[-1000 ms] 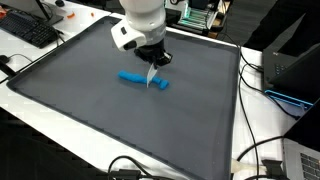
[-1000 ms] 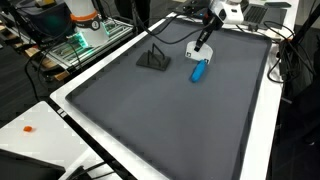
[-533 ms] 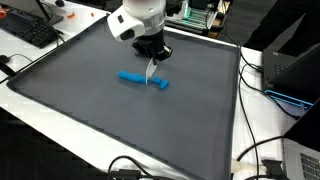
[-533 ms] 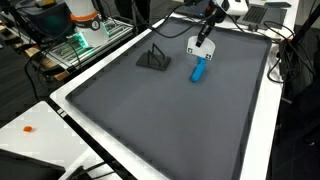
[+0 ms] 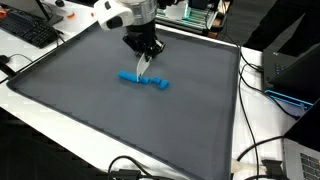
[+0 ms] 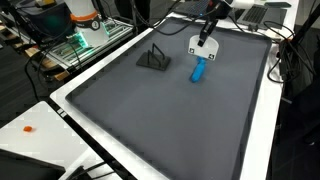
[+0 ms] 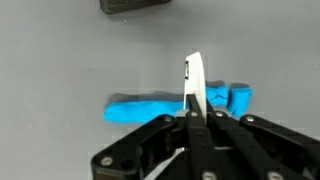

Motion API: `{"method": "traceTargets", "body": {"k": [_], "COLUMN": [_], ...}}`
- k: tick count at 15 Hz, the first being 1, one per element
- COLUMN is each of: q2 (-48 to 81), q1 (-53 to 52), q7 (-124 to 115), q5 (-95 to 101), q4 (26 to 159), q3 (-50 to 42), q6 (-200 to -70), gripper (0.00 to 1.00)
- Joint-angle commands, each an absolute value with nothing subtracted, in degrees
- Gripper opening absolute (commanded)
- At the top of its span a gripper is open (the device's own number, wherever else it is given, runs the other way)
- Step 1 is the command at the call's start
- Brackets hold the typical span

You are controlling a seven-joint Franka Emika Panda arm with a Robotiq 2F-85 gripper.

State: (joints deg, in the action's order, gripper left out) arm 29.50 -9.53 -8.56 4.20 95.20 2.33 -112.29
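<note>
A blue clay roll (image 5: 138, 78) lies on the dark grey mat (image 5: 70, 100) and shows in both exterior views (image 6: 200, 70). In the wrist view the roll (image 7: 148, 107) has two small separate blue pieces (image 7: 240, 97) at its right end. My gripper (image 5: 147, 56) is shut on a thin white blade (image 5: 143, 69) that points down, just above the roll. The blade (image 7: 195, 82) crosses in front of the roll near the cut end. The gripper (image 6: 206, 30) and blade (image 6: 200, 46) hang above the roll; the gripper's fingers (image 7: 195, 120) clamp the blade's base.
A small black stand (image 6: 153, 60) sits on the mat beside the roll and shows at the top of the wrist view (image 7: 135, 5). A keyboard (image 5: 30, 30), cables (image 5: 250, 150) and a black box (image 5: 295, 65) lie around the mat's raised rim.
My gripper has risen and shifted a little along the roll, lifting the white blade off the roll's end. The roll has not moved.
</note>
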Motion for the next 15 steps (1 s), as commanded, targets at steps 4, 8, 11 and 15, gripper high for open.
{"method": "traceTargets", "body": {"k": [4, 8, 11, 15], "q2": [31.07, 32.18, 33.09, 34.45], "q1": [-9.05, -9.17, -9.24, -9.35], "q7": [-7.73, -7.57, -7.45, -6.83], "q5": [5.43, 6.50, 7.23, 7.90], "q4": [94.18, 93.66, 93.23, 92.34], "q3": [2.12, 1.87, 1.73, 1.61], "q6": [-113.83, -114.65, -115.24, -115.47], "gripper": [0.01, 0.01, 0.01, 0.01]}}
